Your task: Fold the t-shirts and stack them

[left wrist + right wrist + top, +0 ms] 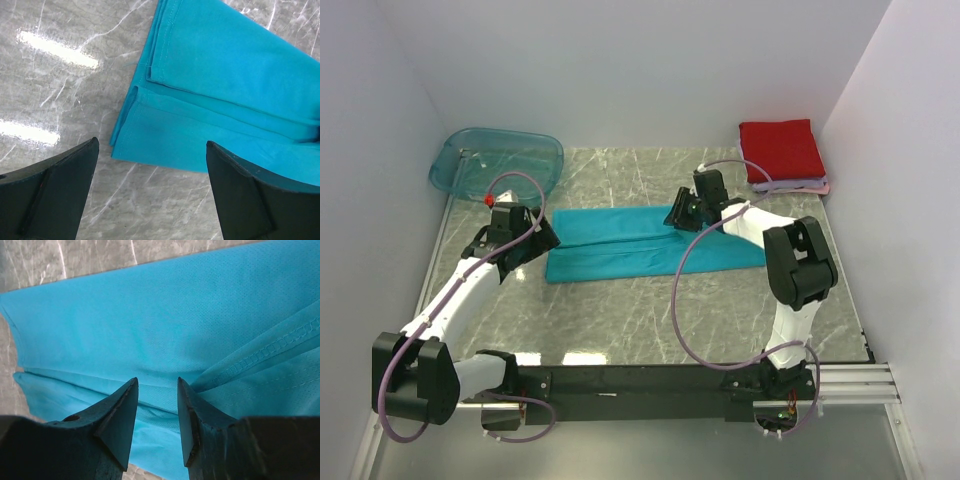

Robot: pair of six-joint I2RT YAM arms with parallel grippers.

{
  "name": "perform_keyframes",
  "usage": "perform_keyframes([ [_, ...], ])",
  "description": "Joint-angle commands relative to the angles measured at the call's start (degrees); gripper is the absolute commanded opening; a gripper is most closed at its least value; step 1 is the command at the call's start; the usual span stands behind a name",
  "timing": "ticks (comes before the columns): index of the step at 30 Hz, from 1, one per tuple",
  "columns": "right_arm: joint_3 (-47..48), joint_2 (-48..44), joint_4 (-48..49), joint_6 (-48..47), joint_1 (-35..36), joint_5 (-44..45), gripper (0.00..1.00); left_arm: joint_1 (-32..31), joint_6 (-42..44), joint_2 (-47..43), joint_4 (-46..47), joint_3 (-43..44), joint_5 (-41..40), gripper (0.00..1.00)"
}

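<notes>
My left jaws stand wide open with nothing between them. They hang over the near left corner of the teal shirt (225, 75), where the layered hems meet bare surface (60, 100). The tips touch neither the cloth nor the surface.

My right jaws are parted only by a narrow gap, and no cloth sits pinched in it. They point down at the teal shirt (150, 315), which fills nearly all of that wrist view. A stitched hem runs up and to the right from just beside one tip, and a long crease crosses under both. A strip of grey marbled surface (40, 260) shows at the top edge.

From above, the teal shirt (650, 245) lies folded into a long band across the middle of the surface (620, 320), running left to right. My left jaws are at its left end, and my right jaws are over its far edge, right of the middle.

In the far right corner a red shirt (780, 148), folded square, sits on top of a pale shirt (815, 186) that shows only as a thin edge beneath it. This stack is well apart from the teal shirt. In the far left corner is a see-through tub (495, 160).
</notes>
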Motion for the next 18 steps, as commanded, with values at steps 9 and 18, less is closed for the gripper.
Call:
perform_keyframes([
  [9,0.16,-7.89,0.11,-1.64,-0.37,5.58,0.44,0.51,0.78,-0.86,2.28,0.21,1.26,0.94],
  [18,-6.87,-7.29,4.42,3.28,-1.16,7.26,0.43,0.51,0.78,-0.87,2.37,0.21,1.34,0.94],
])
